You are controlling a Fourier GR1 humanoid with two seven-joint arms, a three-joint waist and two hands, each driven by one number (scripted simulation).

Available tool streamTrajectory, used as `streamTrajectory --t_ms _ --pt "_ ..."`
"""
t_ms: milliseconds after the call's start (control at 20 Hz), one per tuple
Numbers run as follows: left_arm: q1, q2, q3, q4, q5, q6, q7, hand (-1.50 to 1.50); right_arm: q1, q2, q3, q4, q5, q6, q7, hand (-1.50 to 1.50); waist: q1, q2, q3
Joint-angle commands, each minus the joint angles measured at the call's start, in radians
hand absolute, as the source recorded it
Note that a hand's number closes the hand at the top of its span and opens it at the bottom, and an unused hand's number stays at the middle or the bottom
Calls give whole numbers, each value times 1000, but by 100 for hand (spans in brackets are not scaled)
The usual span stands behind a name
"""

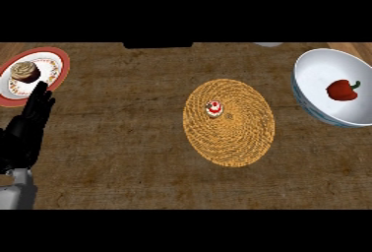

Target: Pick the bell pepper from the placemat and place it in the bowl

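We find the bell pepper (342, 90) lying inside the white bowl (314, 69) at the upper right of the frame, red with its green stem pointing right; it rests on the bowl's inner slope, so we judge the placing part of the task already done. The woven placemat (243, 142) sits in the middle of the frame, well apart from the bowl; it no longer carries the pepper, only a small red-and-white cupcake (213, 109) on its upper left part, which the task does not concern. At the left edge our left hand (29, 125) stands open, fingers straight and pointing up, holding nothing; we read it as resting, kept aside so that it stays clear of the work. Its fingertips overlap the lower rim of a red-rimmed plate (56, 59) in the upper left, which bears a brown frosted cake (24, 72). Our right hand does not show anywhere; we cannot speak for it.
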Motion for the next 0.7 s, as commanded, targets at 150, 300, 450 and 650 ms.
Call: streamTrajectory --t_ms 150,300,450,650 --pt "-4 14 22 8 1 -7 1 0 337 104 -86 -430 -223 222 30 -150 -11 1 -1" --pt "-2 2 11 -20 7 -14 13 0 455 233 -107 -617 -324 269 21 -150 0 2 0" --pt "8 -52 -29 7 -38 21 -32 0 548 221 -143 -775 -412 354 78 -150 10 8 0" --pt "27 -18 4 -43 -2 -30 -4 0 651 328 -170 -891 -506 366 3 -150 27 11 0"
